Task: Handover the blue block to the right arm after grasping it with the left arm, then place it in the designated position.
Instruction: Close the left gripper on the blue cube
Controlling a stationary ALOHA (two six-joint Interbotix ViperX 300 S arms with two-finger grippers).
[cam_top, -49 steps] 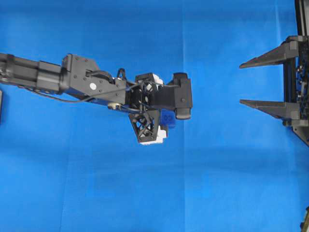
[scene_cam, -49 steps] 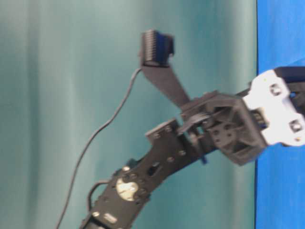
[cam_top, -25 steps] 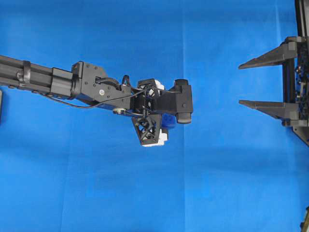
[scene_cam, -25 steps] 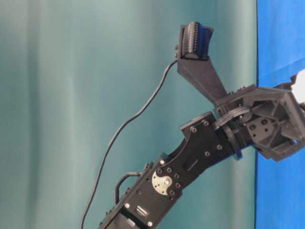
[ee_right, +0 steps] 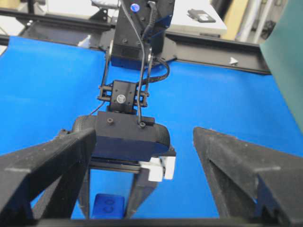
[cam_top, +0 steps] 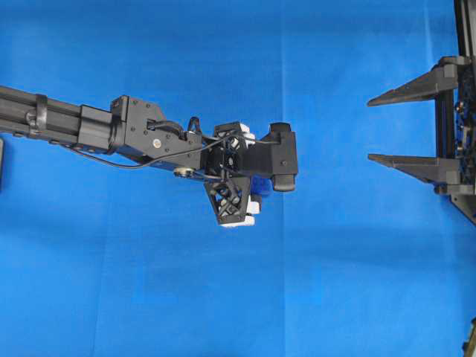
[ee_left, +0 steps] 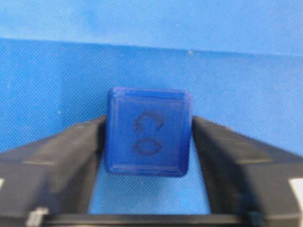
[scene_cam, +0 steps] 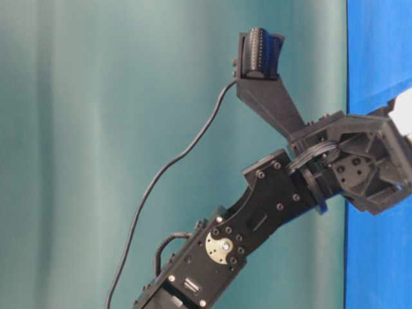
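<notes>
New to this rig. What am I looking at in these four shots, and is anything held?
Two black robot arms work over a blue cloth. From overhead, the left arm reaches in from the left, and the right hand waits, open, at the right edge. The side shot shows only the left arm's forearm and wrist against a green curtain. The camera on the left wrist looks between its fingers: a small blue block sits between them, fingers at both sides. Whether the grip has closed fully, I cannot tell. The right wrist's camera faces the left arm and shows the block on the cloth.
</notes>
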